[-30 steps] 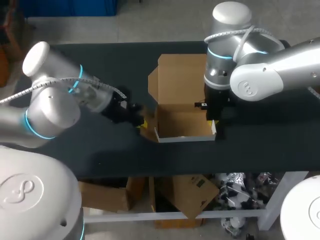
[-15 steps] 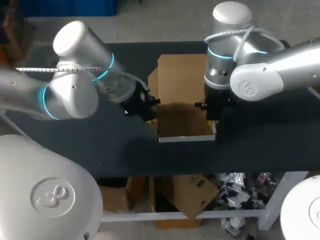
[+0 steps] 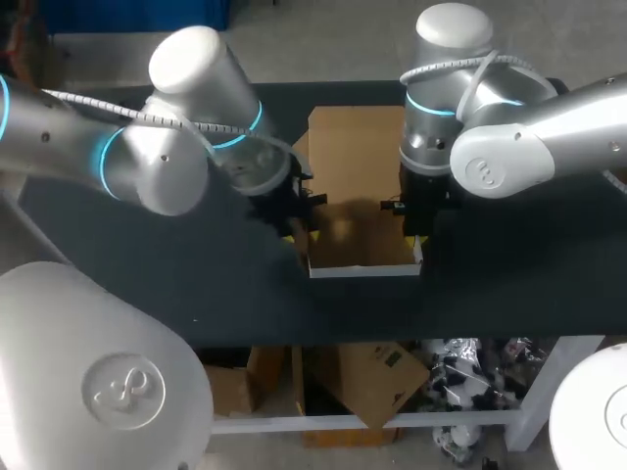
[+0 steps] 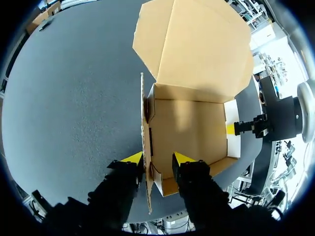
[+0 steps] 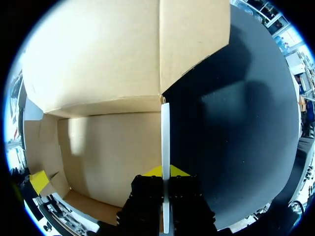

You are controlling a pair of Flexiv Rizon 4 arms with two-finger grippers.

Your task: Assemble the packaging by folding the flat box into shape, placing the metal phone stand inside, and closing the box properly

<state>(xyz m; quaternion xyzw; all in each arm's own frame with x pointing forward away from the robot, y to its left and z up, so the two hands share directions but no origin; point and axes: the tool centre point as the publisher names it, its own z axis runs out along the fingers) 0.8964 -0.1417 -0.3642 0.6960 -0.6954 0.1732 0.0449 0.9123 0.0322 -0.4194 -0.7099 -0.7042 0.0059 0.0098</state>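
Observation:
A brown cardboard box (image 3: 358,240) stands open on the black table, its lid flap (image 3: 355,152) lying flat behind it. In the left wrist view my left gripper (image 4: 157,160) is open and straddles the box's upright left wall (image 4: 145,123), one yellow tip outside and one inside. My right gripper (image 3: 415,227) is at the opposite side. The right wrist view shows the right gripper (image 5: 163,172) shut on the thin white-edged right wall (image 5: 165,132). The box floor (image 4: 189,132) shows only bare cardboard. No phone stand is in view.
The black table (image 3: 147,264) stretches to either side of the box. Its front edge (image 3: 392,338) runs close below the box's front wall. My left arm's elbow (image 3: 157,162) hangs over the table's left half.
My left arm swung right and up from beside the box's front left corner to the left wall, and its fingers opened over that wall. The right arm and box stayed put.

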